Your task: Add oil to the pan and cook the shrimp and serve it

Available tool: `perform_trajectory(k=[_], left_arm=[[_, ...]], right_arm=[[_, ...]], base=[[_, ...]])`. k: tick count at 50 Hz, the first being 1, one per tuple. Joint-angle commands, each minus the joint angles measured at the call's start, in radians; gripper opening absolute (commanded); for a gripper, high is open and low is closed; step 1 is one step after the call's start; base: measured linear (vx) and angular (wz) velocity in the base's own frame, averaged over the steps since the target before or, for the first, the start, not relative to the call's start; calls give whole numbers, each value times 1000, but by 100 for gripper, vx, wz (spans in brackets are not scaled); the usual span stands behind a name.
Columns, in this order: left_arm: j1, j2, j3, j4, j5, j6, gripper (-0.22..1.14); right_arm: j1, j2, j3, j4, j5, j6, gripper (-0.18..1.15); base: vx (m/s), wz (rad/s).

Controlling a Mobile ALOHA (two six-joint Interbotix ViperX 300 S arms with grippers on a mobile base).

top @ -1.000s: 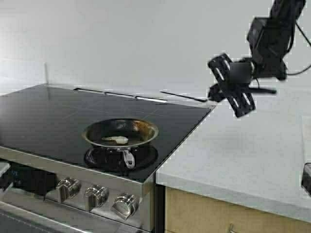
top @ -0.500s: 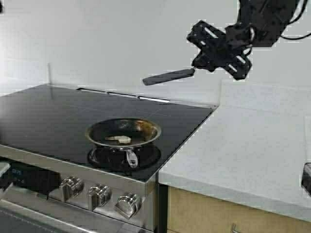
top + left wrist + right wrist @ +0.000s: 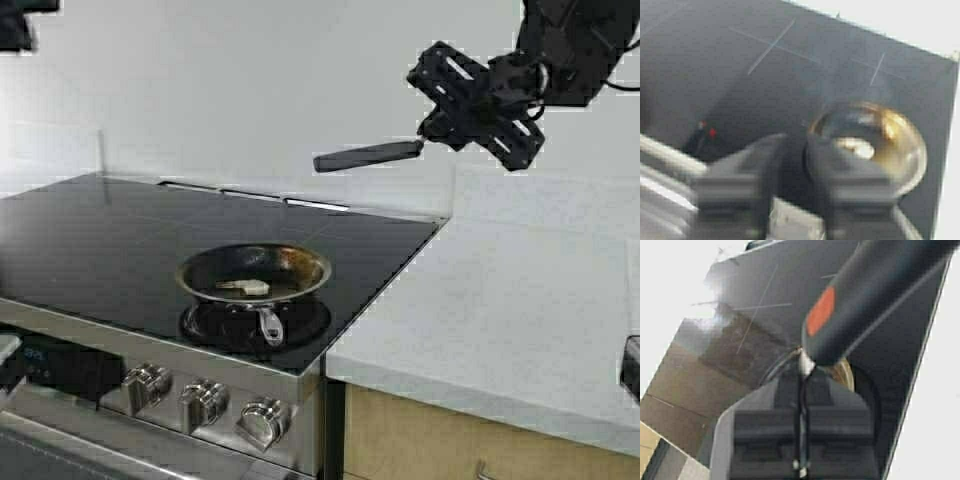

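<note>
Your right tool (image 3: 432, 140) hangs high above and to the right of the pan (image 3: 254, 273), clamped on the thin metal shank of a spatula (image 3: 367, 155). The right wrist view shows the two pads pressed together with only that narrow rod between them, and the spatula's dark, rounded, matte handle with an orange mark reaching out over the stove. It looks light and stiff, but held so near one end it will lever in the grip, so expect it to swing.

The pan sits on the black glass stovetop (image 3: 90, 240), toward its front edge, short steel handle (image 3: 268, 325) pointing at the knobs (image 3: 203, 402). It is small, round, polished steel outside, brown-stained inside; I judge it rigid but light enough to skate on the smooth glass if you push sideways with the blade.

The shrimp (image 3: 246, 287) lies inside the pan, left of centre: one small pale curl, probably soft and slick, best slid under with the blade rather than pinched.

Your left tool (image 3: 790, 185) hovers above the stove on the pan's left, its fingers apart and empty. The pale tabletop (image 3: 500, 310) lies right of the pan.
</note>
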Motion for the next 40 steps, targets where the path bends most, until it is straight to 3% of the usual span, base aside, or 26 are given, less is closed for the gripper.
perform_trajectory(k=[1,11,28,40], left_arm=[[-9,106,-34,-5,-11,-3,102],[-89,322,-78,-52,-75,-51,101],[-209,758,-95,-51,-465,-224,101],[-221,1028,-133,86,-695,-423,101]], right_arm=[[2,-32,-8,5,-35,-15,10],[3,-34,-8,18,-43,-67,10],[3,-32,-5,18,-43,-97,10],[3,-31,-3,28,-43,-91,10]], base=[[0,0],[0,0],[0,0],[0,0]])
